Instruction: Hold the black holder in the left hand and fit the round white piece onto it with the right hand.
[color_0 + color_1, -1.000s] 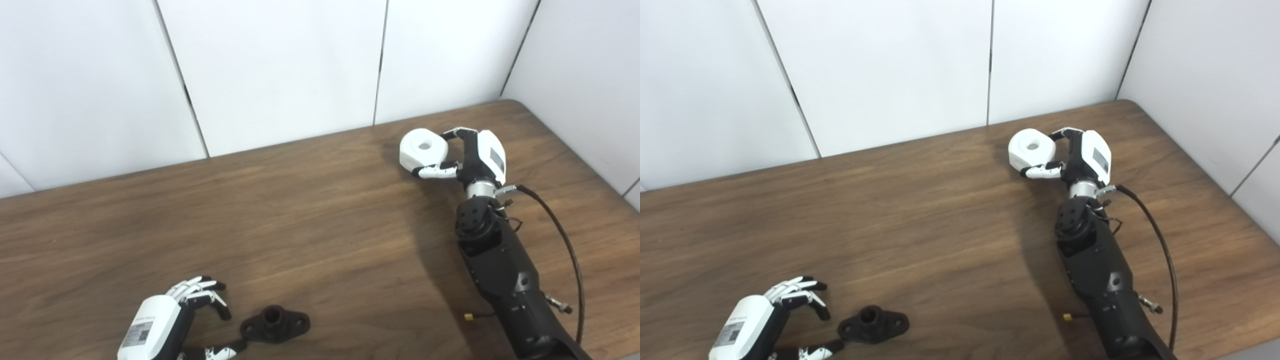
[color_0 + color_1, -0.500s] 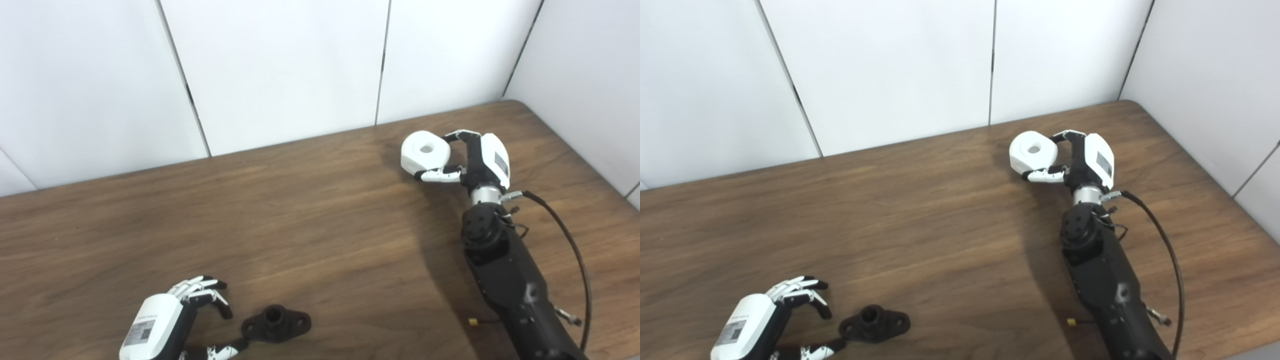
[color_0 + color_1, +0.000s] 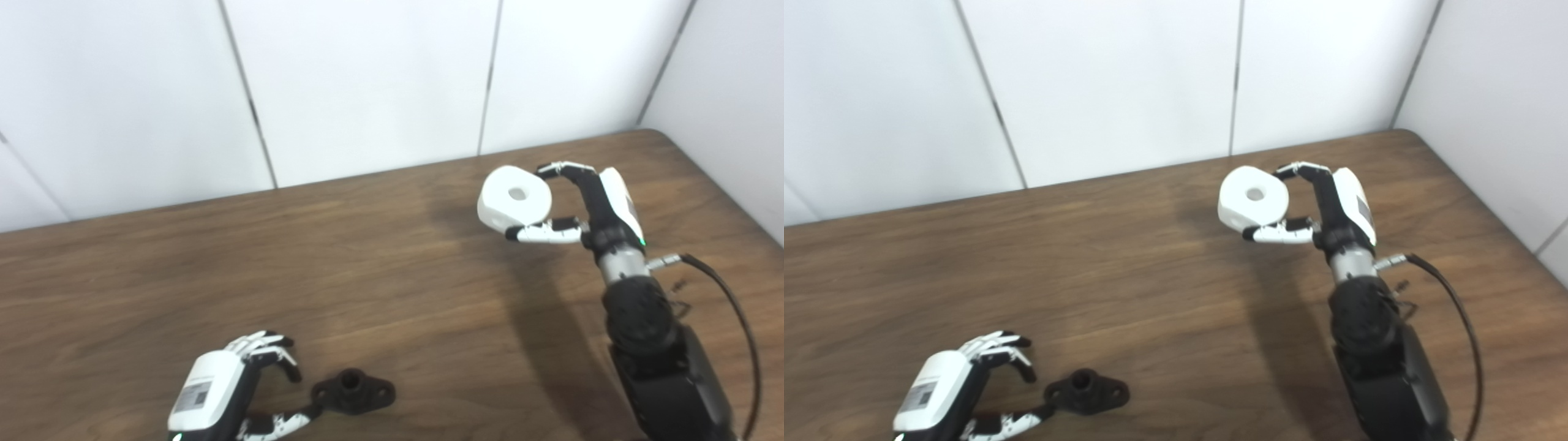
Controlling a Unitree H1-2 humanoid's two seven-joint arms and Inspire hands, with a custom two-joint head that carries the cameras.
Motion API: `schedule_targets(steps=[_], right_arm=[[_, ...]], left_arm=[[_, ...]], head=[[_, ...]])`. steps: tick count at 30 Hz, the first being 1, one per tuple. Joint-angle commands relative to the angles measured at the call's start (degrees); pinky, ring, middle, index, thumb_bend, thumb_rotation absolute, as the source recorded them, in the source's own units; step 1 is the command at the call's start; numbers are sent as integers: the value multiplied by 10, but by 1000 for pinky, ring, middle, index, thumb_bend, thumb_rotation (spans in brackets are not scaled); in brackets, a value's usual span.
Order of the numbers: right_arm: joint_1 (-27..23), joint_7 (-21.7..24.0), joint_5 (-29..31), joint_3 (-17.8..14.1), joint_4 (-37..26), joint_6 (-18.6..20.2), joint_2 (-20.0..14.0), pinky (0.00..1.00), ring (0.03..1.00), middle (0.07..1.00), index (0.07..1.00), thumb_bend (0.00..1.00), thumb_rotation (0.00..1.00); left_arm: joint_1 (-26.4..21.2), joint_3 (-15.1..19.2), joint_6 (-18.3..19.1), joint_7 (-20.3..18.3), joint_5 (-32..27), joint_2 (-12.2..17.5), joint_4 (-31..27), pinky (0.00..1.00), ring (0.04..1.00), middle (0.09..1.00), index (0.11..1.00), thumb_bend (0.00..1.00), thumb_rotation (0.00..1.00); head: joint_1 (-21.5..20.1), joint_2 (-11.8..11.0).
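— Left eye view first: what shows?
— A brown wooden tabletop (image 3: 367,257) runs back to white wall panels (image 3: 367,79); its rounded far right corner meets the side wall. The right hand (image 3: 588,202) is raised over the far right part, fingers and thumb clamped on the round white piece (image 3: 513,197), whose centre hole faces up. The black holder (image 3: 353,392) lies flat near the front edge, low in the frame. The left hand (image 3: 233,386) sits just beside it, fingers spread and curled, thumb tip at the holder's left lobe, gripping nothing.
— And the right eye view?
— Same scene, shifted. A wide bare stretch of wood separates holder (image 3: 1085,392) from white piece (image 3: 1252,197). A black cable (image 3: 1458,331) loops beside the right forearm, toward the right edge.
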Motion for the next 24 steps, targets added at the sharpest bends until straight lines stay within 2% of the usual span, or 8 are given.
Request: schedule_targets(steps=[1, 4, 11, 19, 24], right_arm=[[-12, 28, -4, -6, -44, 2, -3, 906, 850, 757, 482, 526, 142], [0, 74, -21, -5, -80, 2, 1, 930, 863, 769, 483, 525, 144], [33, 193, -73, -2, -159, 2, 34, 935, 878, 789, 483, 525, 144], [60, 256, -83, 27, -201, 2, 56, 872, 865, 788, 482, 525, 143], [69, 295, -86, 31, -219, 2, 79, 889, 882, 795, 482, 525, 143]], left_arm=[[15, -16, 14, -18, 17, -1, 30, 843, 859, 781, 487, 519, 44], [14, -20, 18, -16, 19, -6, 31, 845, 861, 784, 487, 519, 44], [11, -29, 27, -15, 26, -15, 30, 849, 867, 788, 487, 519, 44], [7, -37, 35, -16, 35, -24, 29, 855, 873, 791, 487, 520, 45], [1, -44, 42, -17, 43, -28, 28, 850, 868, 788, 487, 520, 46]], head=[[1, 1], [11, 4], [27, 11], [37, 17], [45, 26]])
